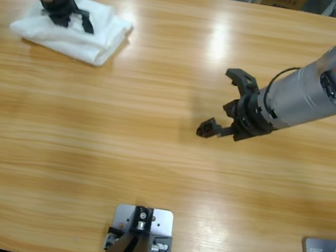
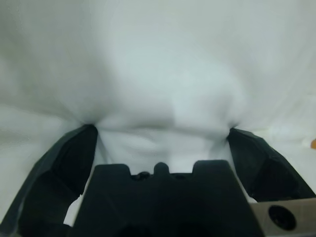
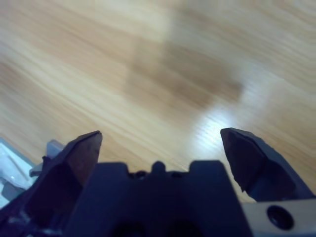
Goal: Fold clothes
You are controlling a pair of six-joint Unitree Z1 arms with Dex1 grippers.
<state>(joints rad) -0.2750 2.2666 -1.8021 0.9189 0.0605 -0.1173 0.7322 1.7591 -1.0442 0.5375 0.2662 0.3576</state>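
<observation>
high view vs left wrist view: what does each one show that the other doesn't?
Only the high view shows the wooden table, the right gripper hanging open over bare wood, and the folded white T-shirt's outline near the table's far corner. Only the left wrist view shows the cloth dimpling at the two spread jaw tips. Both show the left gripper open and pressed into the T-shirt.

Folded T-shirt [image 1: 98, 41] on wooden table [image 1: 122, 131]
</observation>
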